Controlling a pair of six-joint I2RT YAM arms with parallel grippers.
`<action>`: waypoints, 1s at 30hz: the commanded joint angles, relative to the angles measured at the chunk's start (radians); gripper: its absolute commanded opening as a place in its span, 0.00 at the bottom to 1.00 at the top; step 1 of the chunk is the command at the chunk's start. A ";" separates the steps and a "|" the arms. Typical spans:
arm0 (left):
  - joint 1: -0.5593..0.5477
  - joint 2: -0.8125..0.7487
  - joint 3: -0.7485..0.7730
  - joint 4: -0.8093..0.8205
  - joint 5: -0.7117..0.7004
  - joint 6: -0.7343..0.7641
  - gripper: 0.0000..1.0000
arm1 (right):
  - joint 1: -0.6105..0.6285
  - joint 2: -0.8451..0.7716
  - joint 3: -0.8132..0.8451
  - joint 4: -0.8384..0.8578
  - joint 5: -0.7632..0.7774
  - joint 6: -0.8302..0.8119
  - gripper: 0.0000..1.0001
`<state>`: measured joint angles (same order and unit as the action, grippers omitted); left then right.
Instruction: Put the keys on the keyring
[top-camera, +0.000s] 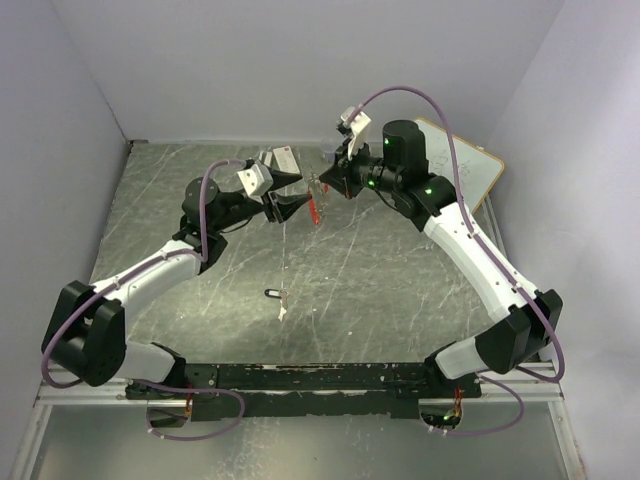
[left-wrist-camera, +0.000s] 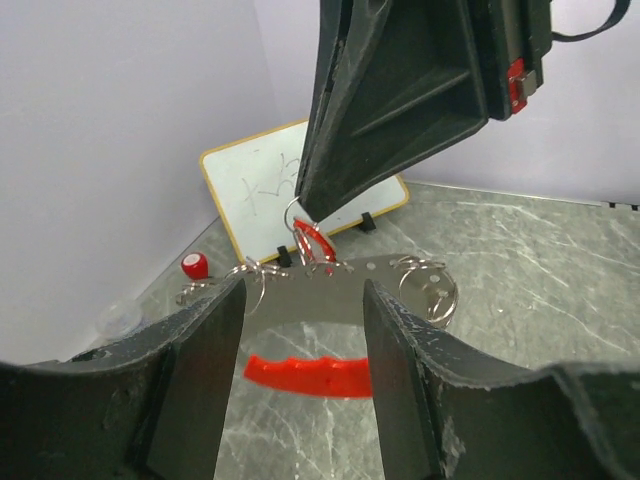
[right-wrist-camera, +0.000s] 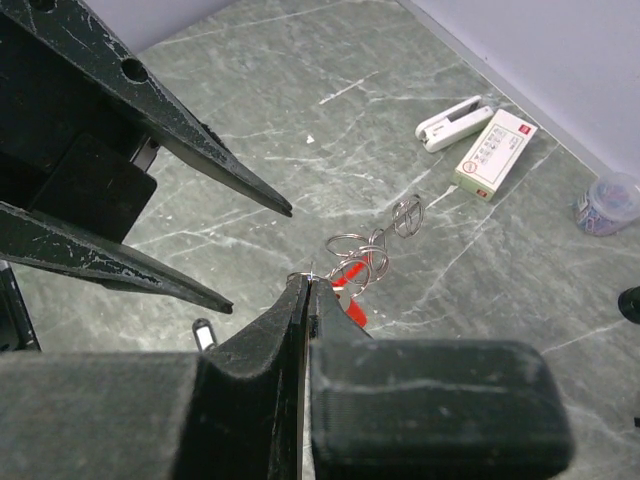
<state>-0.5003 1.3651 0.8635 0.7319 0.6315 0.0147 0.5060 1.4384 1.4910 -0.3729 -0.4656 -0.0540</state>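
Grey, white-veined marble-pattern tabletop (top-camera: 390, 290) enclosed by plain white walls, seen from above with both arms reaching toward its far centre.

Right tool (top-camera: 322, 187): jaws fully closed, the tips pinching one thin silver ring of the keyring (top-camera: 316, 208), a curved red plastic piece joined to a chain of silver wire rings. In the right wrist view the other rings spread out just beyond the closed tips, with the red piece directly below them. The red piece hangs clear of the tabletop.

Left tool (top-camera: 303, 188): jaws set well apart and holding nothing, tips aimed at the right tool and just beside the keyring. In the left wrist view the rings and the red piece appear framed between its two fingers (left-wrist-camera: 200, 370).

Small black-headed key (top-camera: 269, 292) with a short silver blade: lying flat on the tabletop, well apart from the keyring and nearer the arm bases, with a small white scrap (top-camera: 283, 310) just beside it.

Far edge: white stapler (right-wrist-camera: 450, 122) and white rectangular box (right-wrist-camera: 495, 150) side by side, with a clear pot of coloured bits (right-wrist-camera: 605, 205) near them. Far right corner: white dry-erase board (top-camera: 470, 165), with a red-topped small black cylinder (left-wrist-camera: 194, 266) near its foot.
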 joint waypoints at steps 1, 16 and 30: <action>0.002 0.019 0.052 0.071 0.094 -0.015 0.61 | -0.002 -0.030 -0.014 0.013 -0.025 -0.012 0.00; -0.017 0.072 0.075 0.077 0.103 -0.035 0.56 | -0.001 -0.059 -0.045 0.046 -0.072 -0.010 0.00; -0.027 0.104 0.103 0.083 0.103 -0.045 0.43 | 0.000 -0.079 -0.077 0.062 -0.112 -0.026 0.00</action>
<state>-0.5175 1.4616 0.9276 0.7670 0.7074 -0.0200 0.5056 1.3930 1.4258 -0.3466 -0.5541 -0.0673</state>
